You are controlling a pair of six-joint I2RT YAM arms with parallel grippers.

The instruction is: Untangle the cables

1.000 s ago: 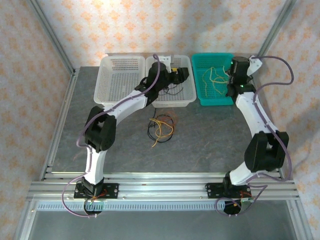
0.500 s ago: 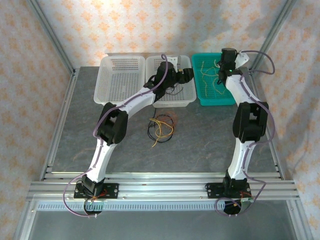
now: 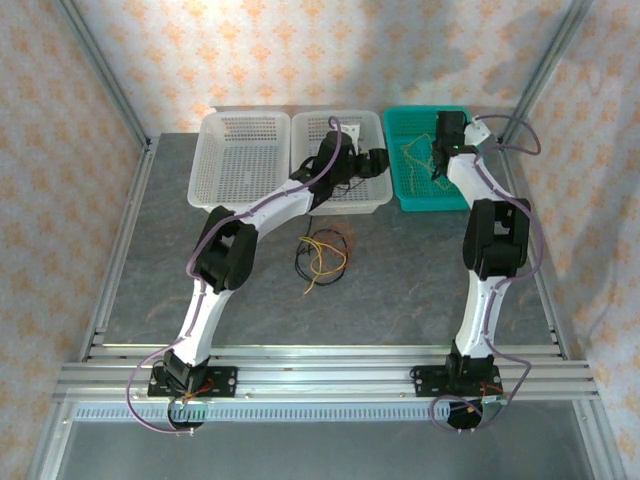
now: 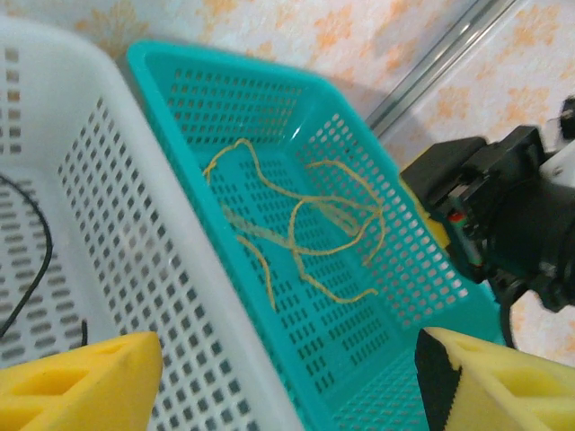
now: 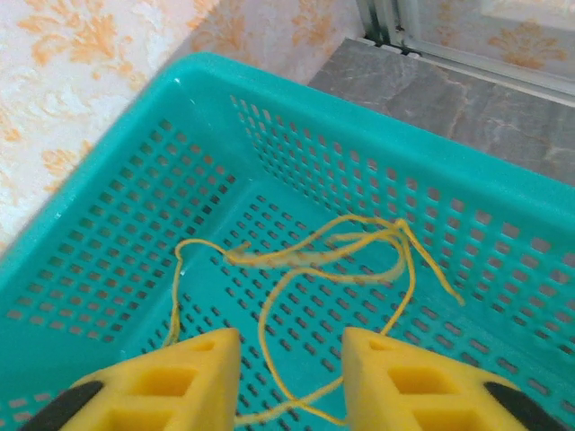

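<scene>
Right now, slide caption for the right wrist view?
Open right gripper poised above a loose yellow cable lying in the teal basket.

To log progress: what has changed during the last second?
The left pincer reached further right over the middle white basket; the right pincer moved left over the teal basket as its elbow folded in. Both are open. The cable tangle on the table stayed put.
</scene>
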